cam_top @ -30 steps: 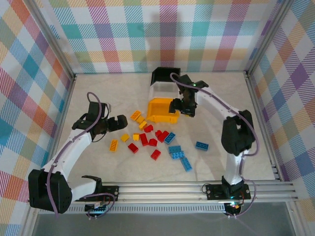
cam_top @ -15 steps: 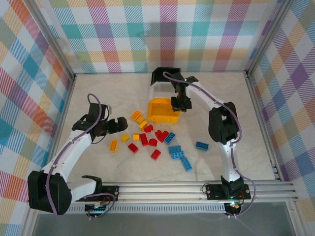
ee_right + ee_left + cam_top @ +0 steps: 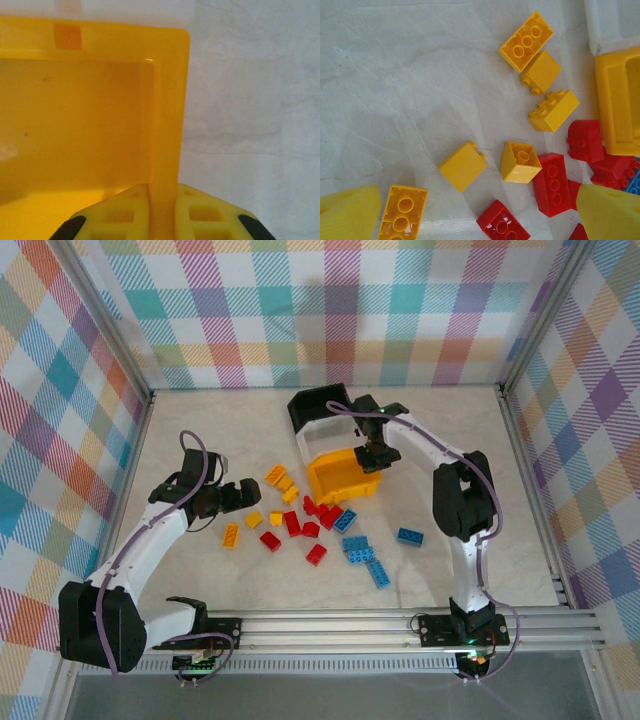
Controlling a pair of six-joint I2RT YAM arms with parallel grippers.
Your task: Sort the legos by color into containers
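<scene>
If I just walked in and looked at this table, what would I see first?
Probably the bright scatter of legos in the middle of the table: yellow on the left, red in the centre, blue on the right. Next comes the yellow-orange bin just behind them, with the right gripper pinched shut on its wall. The left gripper hangs open beside the yellow ones.
</scene>
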